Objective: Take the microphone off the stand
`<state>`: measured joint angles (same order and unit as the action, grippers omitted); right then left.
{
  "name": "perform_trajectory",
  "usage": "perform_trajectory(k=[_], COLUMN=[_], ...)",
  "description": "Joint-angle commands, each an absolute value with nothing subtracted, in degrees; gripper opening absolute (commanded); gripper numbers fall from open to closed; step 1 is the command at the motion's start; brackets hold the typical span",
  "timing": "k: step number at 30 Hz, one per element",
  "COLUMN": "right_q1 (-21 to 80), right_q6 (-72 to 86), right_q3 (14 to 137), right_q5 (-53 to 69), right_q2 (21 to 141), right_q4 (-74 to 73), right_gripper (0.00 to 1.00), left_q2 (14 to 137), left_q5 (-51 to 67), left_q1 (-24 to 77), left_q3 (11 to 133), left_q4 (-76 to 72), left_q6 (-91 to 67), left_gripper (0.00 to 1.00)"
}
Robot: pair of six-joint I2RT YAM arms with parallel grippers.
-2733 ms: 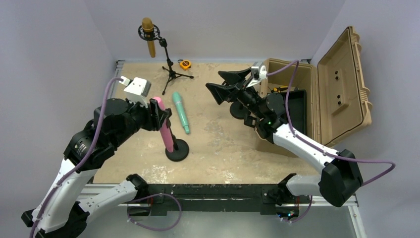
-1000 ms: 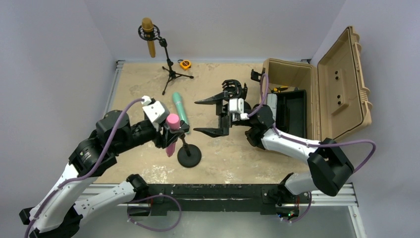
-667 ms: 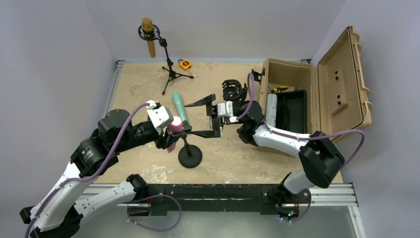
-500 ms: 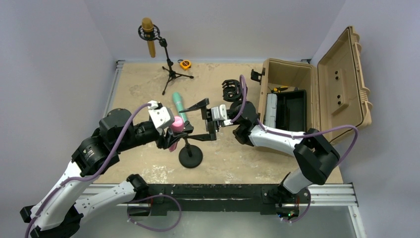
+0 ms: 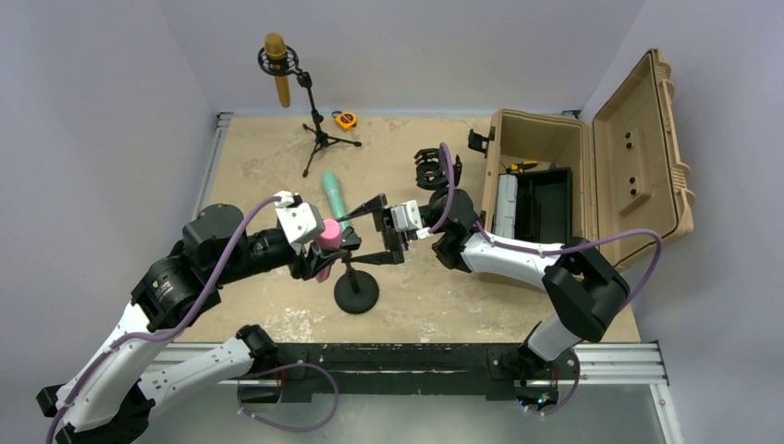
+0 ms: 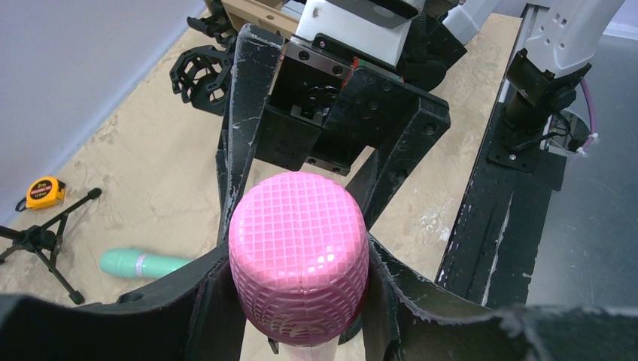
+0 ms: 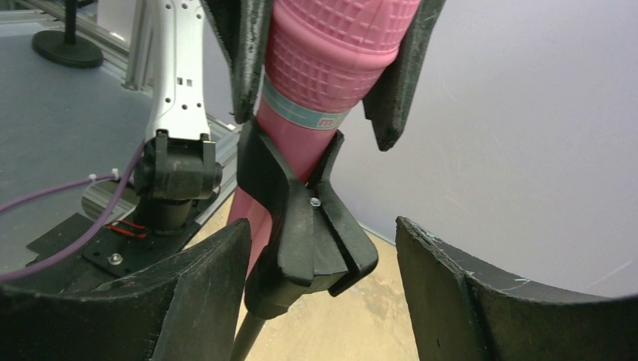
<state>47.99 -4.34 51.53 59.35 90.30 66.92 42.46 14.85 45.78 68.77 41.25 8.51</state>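
Note:
The pink microphone (image 5: 324, 233) sits tilted in the black clip (image 7: 308, 226) of a stand with a round base (image 5: 356, 294). My left gripper (image 6: 299, 259) is shut on its mesh head (image 6: 299, 241), one finger on each side. From the right, my right gripper (image 7: 323, 278) reaches in open. Its fingers (image 7: 188, 301) straddle the clip just below the head. The left finger is close to the clip and a gap shows on the other side. In the top view the right gripper (image 5: 348, 240) meets the left gripper (image 5: 319, 248) at the microphone.
A green microphone (image 5: 337, 211) lies on the table behind the stand. A gold microphone (image 5: 276, 65) hangs on a tripod stand at the back left, with a tape measure (image 5: 345, 119) beside it. A black shock mount (image 5: 430, 166) and an open tan case (image 5: 592, 176) are to the right.
My right gripper has swung left from mid-table to the stand and narrowed its jaws around the clip. The left gripper keeps its hold on the pink microphone, and has shifted it and the stand to the right and toward the front.

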Motion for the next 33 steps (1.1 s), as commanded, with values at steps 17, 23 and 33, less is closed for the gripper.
perform_trajectory(k=[17,23,33], right_q1=[45.11,45.11,45.18], right_q6=[-2.30,-1.40,-0.80], right_q3=[50.58,51.18,53.33], right_q5=[65.48,65.82,67.36], right_q2=[87.84,89.14,89.52], right_q4=[71.87,72.22,71.27], right_gripper=[0.67,0.75,0.70], left_q2=[41.24,41.65,42.01], left_q5=[14.79,15.29,15.54], left_q1=[45.84,45.82,45.84], left_q3=[69.71,69.78,69.87], left_q4=[42.89,42.96,42.83], left_q6=[12.48,12.35,12.17], left_gripper=[0.00,0.00,0.00])
